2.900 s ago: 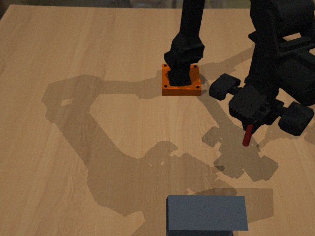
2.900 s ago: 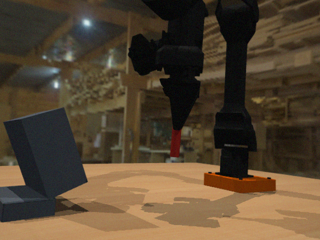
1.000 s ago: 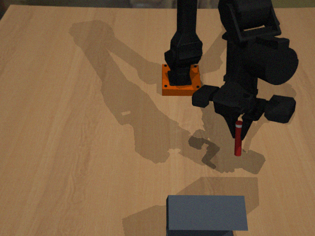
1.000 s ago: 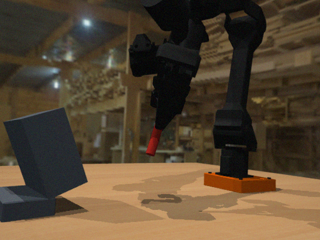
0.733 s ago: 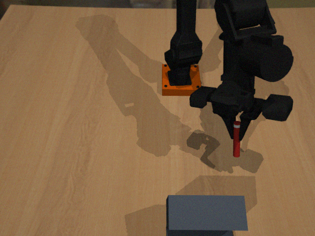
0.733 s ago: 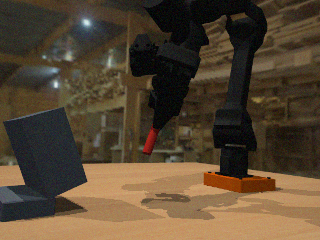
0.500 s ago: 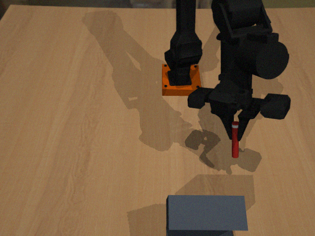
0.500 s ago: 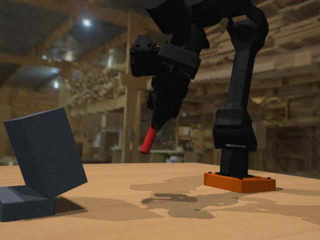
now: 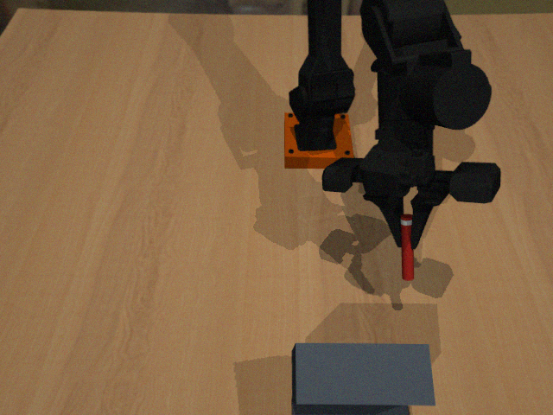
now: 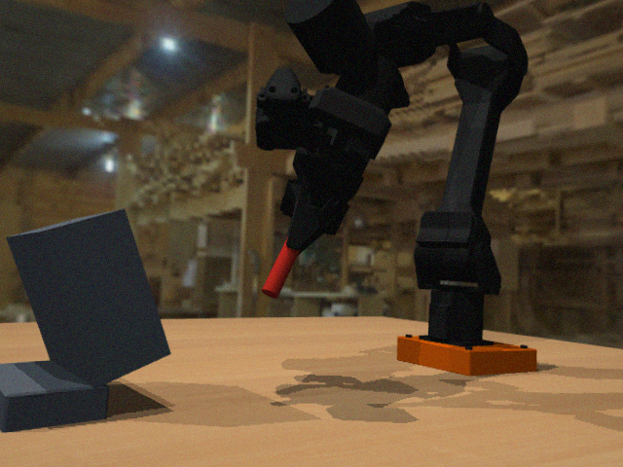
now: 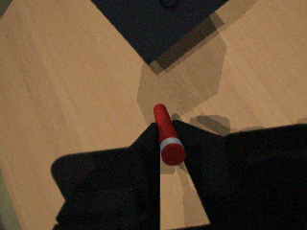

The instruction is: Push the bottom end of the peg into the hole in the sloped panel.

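My gripper [image 9: 406, 243] [image 10: 297, 243] [image 11: 164, 126] is shut on the red round peg [image 9: 406, 254] [image 10: 279, 272] [image 11: 168, 131], which has a white band near its top end. The peg hangs well above the table, tilted with its bottom end pointing down toward the grey-blue sloped panel [image 9: 362, 373] [image 10: 85, 291] [image 11: 153, 24]. The panel stands on a low base at the table's near edge, and a clear gap lies between it and the peg. A dark spot on the panel at the top edge of the wrist view may be the hole [image 11: 169, 4]; the top and exterior views show only the panel's back and side.
The arm's orange base plate [image 9: 318, 154] [image 10: 465, 354] sits on the wooden table [image 9: 111, 201] [image 10: 251, 442] behind the gripper. The arm's shadows fall across the table between the base and the panel.
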{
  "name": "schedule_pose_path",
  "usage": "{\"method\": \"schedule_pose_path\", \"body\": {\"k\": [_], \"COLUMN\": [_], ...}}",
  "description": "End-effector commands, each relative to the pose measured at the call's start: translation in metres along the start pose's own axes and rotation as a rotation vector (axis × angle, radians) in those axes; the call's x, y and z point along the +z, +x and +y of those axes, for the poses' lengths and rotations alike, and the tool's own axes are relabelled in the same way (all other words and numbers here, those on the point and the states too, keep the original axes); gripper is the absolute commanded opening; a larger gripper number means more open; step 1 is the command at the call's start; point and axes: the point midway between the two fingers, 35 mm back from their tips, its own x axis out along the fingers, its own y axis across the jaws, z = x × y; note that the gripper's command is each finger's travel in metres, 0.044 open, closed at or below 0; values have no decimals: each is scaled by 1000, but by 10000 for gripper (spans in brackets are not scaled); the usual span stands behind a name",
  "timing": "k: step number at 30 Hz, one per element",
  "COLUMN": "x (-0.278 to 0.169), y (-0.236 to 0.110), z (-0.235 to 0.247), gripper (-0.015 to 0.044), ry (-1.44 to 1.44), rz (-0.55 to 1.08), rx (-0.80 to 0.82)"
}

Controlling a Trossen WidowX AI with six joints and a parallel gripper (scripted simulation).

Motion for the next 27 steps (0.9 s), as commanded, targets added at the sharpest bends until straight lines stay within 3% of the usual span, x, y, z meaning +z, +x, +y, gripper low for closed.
{"method": "schedule_pose_path", "body": {"k": [1,27], "x": [1,8], "y": [0,-2], "z": [-3,-15], "gripper": [0,0], "ry": [-16,-77], "rz": [-24,-141], "rx": [10,71]}}
